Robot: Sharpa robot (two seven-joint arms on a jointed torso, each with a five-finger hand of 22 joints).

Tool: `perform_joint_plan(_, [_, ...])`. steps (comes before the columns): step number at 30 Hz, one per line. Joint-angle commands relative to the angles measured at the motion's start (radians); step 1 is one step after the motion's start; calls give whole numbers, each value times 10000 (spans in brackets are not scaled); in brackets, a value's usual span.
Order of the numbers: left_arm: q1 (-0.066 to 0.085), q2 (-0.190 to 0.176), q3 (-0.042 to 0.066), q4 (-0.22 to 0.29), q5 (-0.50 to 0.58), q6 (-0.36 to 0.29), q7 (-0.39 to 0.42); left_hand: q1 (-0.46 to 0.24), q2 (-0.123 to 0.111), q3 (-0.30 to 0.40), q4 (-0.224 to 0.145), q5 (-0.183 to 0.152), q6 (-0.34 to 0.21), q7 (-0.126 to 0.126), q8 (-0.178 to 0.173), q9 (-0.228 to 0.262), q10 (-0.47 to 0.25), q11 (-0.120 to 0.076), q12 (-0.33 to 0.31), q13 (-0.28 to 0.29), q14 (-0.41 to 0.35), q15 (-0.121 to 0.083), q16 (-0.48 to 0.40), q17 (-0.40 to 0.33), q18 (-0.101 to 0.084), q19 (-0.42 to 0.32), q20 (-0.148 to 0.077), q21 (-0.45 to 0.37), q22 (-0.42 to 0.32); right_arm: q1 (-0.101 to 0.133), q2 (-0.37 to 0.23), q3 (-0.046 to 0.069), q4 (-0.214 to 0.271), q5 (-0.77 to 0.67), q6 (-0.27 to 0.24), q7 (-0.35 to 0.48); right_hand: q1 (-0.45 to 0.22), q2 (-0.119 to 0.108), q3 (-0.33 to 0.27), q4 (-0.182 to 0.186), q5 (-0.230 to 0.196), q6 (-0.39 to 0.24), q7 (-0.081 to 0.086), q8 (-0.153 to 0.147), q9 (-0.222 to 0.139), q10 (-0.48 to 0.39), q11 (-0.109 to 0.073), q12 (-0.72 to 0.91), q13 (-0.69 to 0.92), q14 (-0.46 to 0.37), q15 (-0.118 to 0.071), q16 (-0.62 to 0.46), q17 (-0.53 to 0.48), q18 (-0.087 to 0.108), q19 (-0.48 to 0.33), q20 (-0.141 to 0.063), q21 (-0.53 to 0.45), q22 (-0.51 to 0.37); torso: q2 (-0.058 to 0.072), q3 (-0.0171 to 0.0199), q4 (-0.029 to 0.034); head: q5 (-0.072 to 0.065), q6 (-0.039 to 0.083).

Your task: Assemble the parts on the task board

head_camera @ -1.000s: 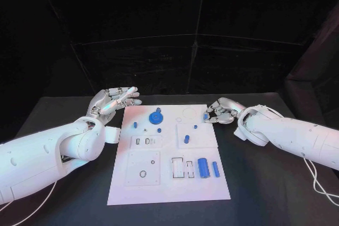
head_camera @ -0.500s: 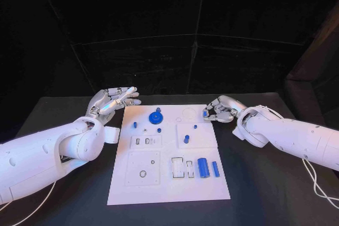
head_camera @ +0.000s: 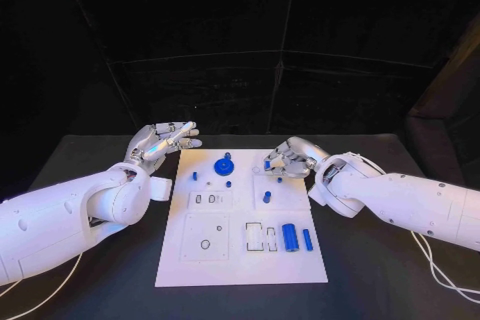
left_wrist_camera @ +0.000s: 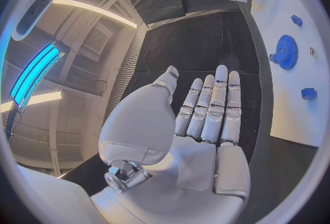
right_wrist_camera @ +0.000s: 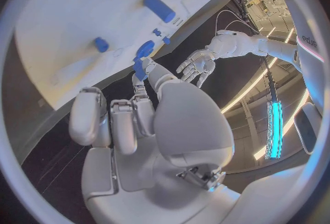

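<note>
The white rectangular task board [head_camera: 240, 264] is lying on the black table [head_camera: 400, 264]. The blue toothed gear [head_camera: 224, 168] is sitting between the left hand's fingers [head_camera: 180, 134] and the right hand's fingers [head_camera: 277, 162], the blue cylinder [head_camera: 289, 237] lying nearer the robot.

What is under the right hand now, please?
The right hand, pinching a small blue part, hangs above the far right area of the task board. The board surface around its fingers is partly in view, with a small round outline visible by the fingertips.
</note>
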Motion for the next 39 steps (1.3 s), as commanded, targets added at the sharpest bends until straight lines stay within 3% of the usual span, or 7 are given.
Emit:
perform_joint_plan(1, [16, 17, 8, -31, -45, 126, 15, -33, 94, -11, -36, 41, 77, 150, -47, -10, 11, 52, -67, -6, -17, 45, -65, 16, 61, -66, 32, -36, -9, 24, 286, 7, 286, -833, -106, -1153, -10, 95, 124, 47, 77, 41, -83, -12, 13, -32, -9, -36, 454, 781, -64, 18, 1252, -137, -2, -32, 66, 6, -65, -35, 39, 93, -59])
perform_joint_plan(5, [17, 40, 8, -76, -45, 138, 7, -30, 96, -10, -41, 41, 78, 149, -48, -10, 13, 51, -68, -5, -15, 45, -67, 17, 61, -66, 32, -37, -10, 26, 855, 6, 444, -1281, 55, -1573, -13, 97, 149, 37, 93, 42, -82, -16, 12, -44, -9, -54, 435, 777, -63, 11, 1232, -137, -3, -32, 64, 3, -92, -39, 61, 219, -116])
perform_joint_plan(11, [18, 96, 8, -125, -45, 146, -3, -30, 96, -10, -41, 41, 78, 149, -48, -10, 13, 51, -68, -5, -15, 45, -67, 17, 61, -66, 32, -37, -10, 25, 1611, 0, 255, -1759, 451, -2001, -21, 92, 158, 34, 98, 43, -80, -18, 11, -47, -7, -59, 430, 771, -63, 1, 1206, -135, -5, -31, 62, -3, -100, -64, 96, 305, -173])
perform_joint_plan(17, [20, 121, 8, -142, -45, 146, -12, -30, 96, -10, -41, 41, 78, 149, -48, -10, 13, 51, -68, -5, -15, 45, -67, 17, 61, -66, 32, -37, -10, 15, 2202, -8, 20, -2108, 766, -2161, -48, 86, 172, 37, 105, 38, -73, -24, 8, -65, -2, -84, 403, 766, -61, -9, 1178, -138, 1, -30, 66, 11, -78, -27, 60, 478, -203])
perform_joint_plan(20, [20, 134, 8, -146, -45, 149, -18, -30, 96, -10, -41, 41, 78, 149, -48, -10, 13, 51, -68, -5, -15, 45, -67, 17, 61, -66, 32, -37, -10, -5, 2442, -15, -64, -2306, 861, -2221, -48, 86, 172, 37, 105, 38, -73, -24, 8, -65, -2, -84, 403, 766, -61, -9, 1178, -138, 1, -30, 66, 11, -73, -33, 54, 523, -231])
perform_joint_plan(29, [21, 171, 8, -153, -45, 168, -26, -30, 96, -10, -41, 41, 78, 149, -48, -10, 13, 51, -68, -5, -15, 45, -67, 17, 61, -66, 32, -37, -10, -32, 2791, -215, -256, -2761, 1040, -2377, -105, 49, 199, 32, 127, 17, -61, -46, 0, -74, 8, -95, 398, 763, -54, -15, 1168, -138, -1, -25, 62, 5, -77, -27, 62, 584, -309])
perform_joint_plan(39, [22, 177, 8, -159, -45, 182, -38, -30, 96, -10, -41, 41, 78, 149, -48, -10, 13, 51, -68, -5, -15, 45, -67, 17, 61, -66, 32, -37, -10, -82, 2922, -274, -350, -2896, 1289, -2394, -130, 27, 212, 27, 148, 7, -58, -56, -3, -81, 13, -104, 390, 761, -50, -19, 1159, -139, 1, -22, 63, 10, -80, -25, 55, 614, -378])
